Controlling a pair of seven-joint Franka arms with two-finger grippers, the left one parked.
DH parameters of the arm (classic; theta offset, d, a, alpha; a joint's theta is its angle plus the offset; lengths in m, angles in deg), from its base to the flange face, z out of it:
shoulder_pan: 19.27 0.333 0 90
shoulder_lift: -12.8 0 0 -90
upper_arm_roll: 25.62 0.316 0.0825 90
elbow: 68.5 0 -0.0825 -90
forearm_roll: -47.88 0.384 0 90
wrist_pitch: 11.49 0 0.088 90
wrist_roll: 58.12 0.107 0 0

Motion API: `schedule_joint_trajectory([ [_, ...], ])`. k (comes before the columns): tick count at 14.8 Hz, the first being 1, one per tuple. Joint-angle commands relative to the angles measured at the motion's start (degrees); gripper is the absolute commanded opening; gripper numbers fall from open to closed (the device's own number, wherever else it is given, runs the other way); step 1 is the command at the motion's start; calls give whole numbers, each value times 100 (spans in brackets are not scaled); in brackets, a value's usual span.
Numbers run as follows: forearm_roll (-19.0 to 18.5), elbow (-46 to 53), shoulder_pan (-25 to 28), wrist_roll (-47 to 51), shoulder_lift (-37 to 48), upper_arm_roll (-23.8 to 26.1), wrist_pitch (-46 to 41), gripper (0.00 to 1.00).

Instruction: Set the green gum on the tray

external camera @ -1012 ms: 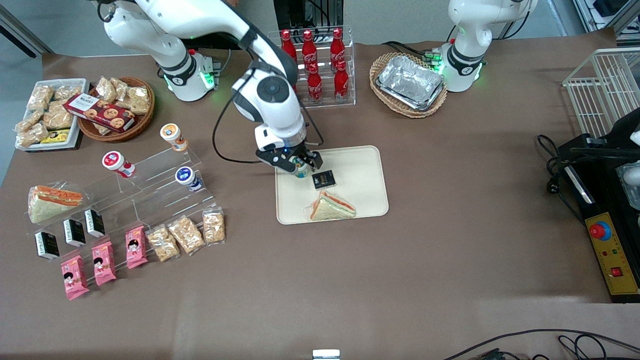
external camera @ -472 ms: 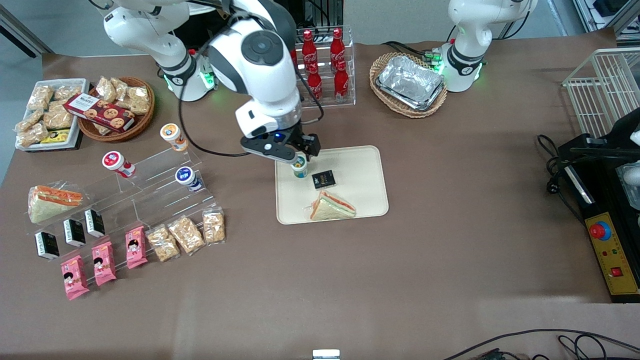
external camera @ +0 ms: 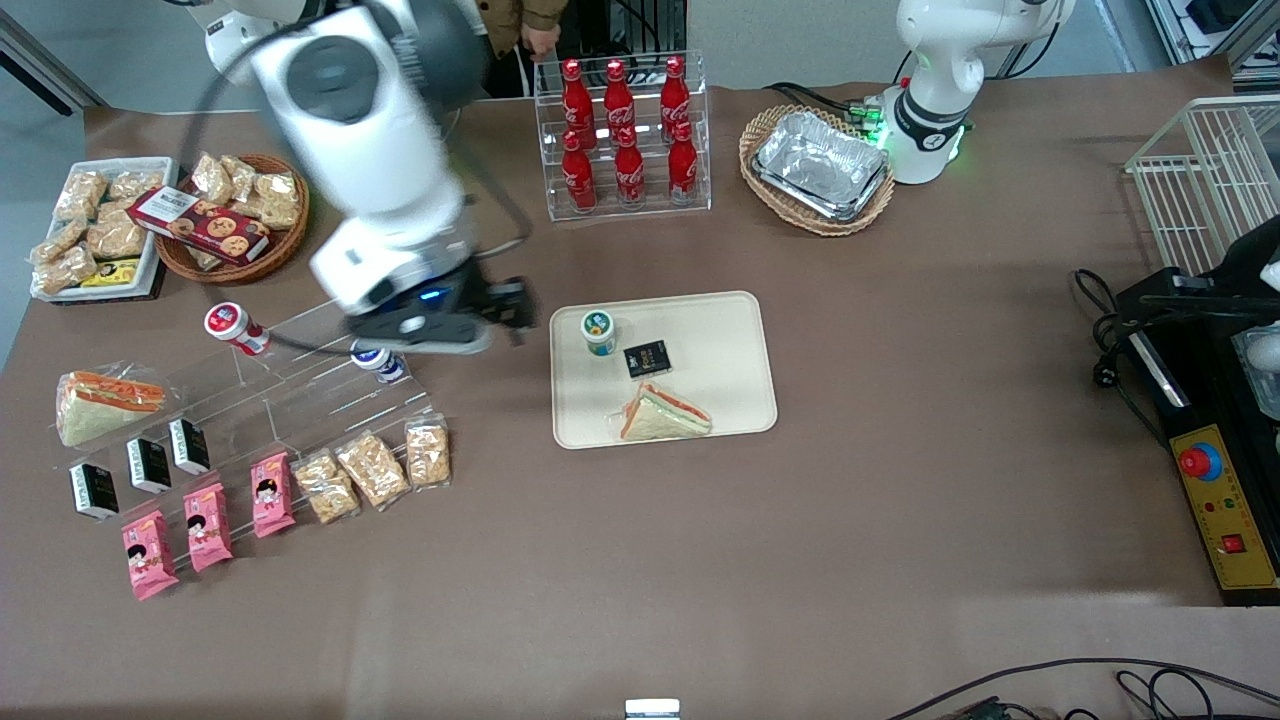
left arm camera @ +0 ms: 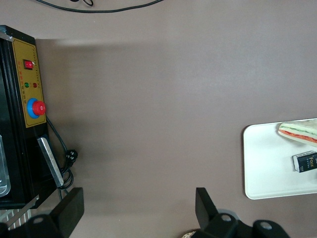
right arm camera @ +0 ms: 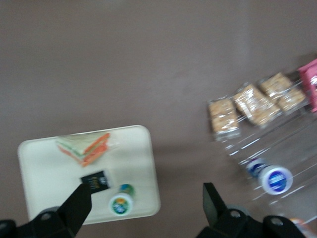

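Observation:
The green gum stands upright on the cream tray, at the tray corner nearest the working arm's end, white lid up. My gripper hangs open and empty above the table beside that end of the tray, apart from the canister and high over the acrylic stand. In the right wrist view the green gum sits on the tray near one dark finger, with the gripper spread wide over tray rim and bare table. The tray's edge also shows in the left wrist view.
A black packet and a wrapped sandwich lie on the tray beside the gum. The acrylic stand under my arm holds a blue-lidded canister and a red-lidded one. Cola bottles and foil trays stand farther from the camera.
The gripper has let go of the green gum, risen, and swung away toward the working arm's end of the table. The gum stays standing on the tray.

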Motion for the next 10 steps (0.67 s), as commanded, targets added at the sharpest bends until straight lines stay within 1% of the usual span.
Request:
schedule_joint_trajectory([
  [1, 67, -142, -770, -1458, 324, 60, -385, 100],
  [3, 435, -142, -1270, -2276, 377, -10, -464, 100],
  [4, 576, -142, -1412, -2688, 385, -167, -508, 100],
  [6, 665, -133, -1405, -3436, 447, -676, -587, 100],
  [10, 692, -133, -1405, -3887, 517, -1213, -622, 100],
])
